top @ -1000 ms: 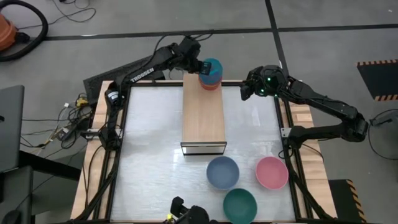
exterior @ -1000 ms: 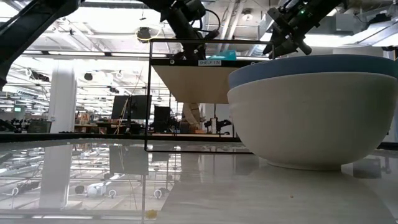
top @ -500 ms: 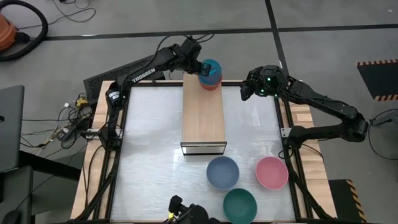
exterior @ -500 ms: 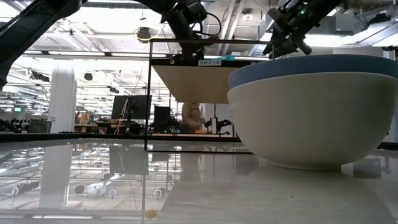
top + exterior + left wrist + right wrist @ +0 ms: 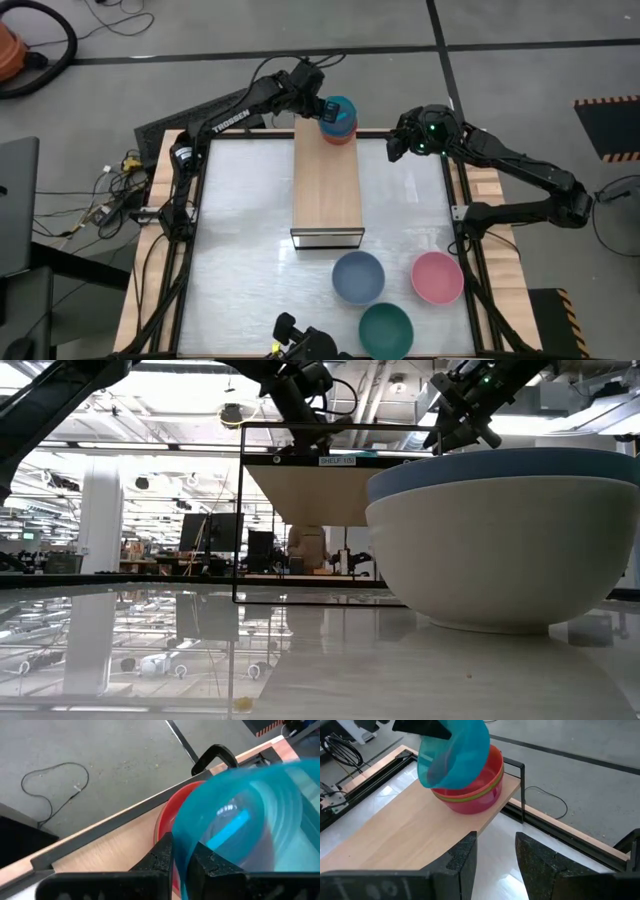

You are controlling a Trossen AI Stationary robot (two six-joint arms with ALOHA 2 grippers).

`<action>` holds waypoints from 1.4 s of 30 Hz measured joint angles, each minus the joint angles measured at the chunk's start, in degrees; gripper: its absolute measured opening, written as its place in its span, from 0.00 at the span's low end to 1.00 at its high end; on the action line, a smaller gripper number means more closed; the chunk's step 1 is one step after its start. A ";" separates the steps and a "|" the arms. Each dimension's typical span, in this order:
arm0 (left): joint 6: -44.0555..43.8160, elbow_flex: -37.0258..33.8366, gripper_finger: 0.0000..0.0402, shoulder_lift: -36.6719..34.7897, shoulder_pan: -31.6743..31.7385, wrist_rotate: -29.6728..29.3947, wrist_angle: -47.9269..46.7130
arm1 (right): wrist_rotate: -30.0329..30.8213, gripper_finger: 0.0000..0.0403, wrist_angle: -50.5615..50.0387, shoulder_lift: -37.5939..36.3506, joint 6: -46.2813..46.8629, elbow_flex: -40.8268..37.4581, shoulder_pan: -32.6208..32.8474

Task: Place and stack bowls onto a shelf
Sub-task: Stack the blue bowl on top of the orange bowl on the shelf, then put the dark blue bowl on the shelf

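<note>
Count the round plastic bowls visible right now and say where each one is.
7 visible. Cyan bowl, tilted, pinched by the left gripper above a red bowl, lime green bowl and dark pink bowl nested on the shelf. On the table: grey-blue bowl, pink bowl, dark green bowl. Others may hide inside the stack.

Seven bowls show: grey-blue (image 5: 358, 277), pink (image 5: 437, 278), dark green (image 5: 386, 329), cyan (image 5: 340, 110), red (image 5: 479, 795), lime green (image 5: 470, 796), dark pink. One shelf (image 5: 326, 185). Two arms.
</note>
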 joint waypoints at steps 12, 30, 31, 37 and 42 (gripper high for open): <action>2.93 -0.02 0.29 0.00 -0.05 -0.04 3.00 | -0.02 0.40 -0.26 -0.01 -0.63 0.00 0.00; 8.21 10.56 0.35 -5.28 2.97 30.27 3.05 | -2.77 0.40 -17.24 0.00 3.13 0.00 3.98; 9.16 10.71 0.35 -6.10 2.96 31.58 2.47 | -2.79 0.40 -18.89 0.01 4.46 0.00 4.63; 14.72 10.86 0.35 -11.34 3.02 35.79 -1.28 | -3.34 0.40 -28.04 0.01 12.82 0.00 9.57; 20.22 10.88 0.35 -15.07 3.02 36.04 -6.32 | -3.33 0.40 -32.45 -0.01 19.50 0.00 15.65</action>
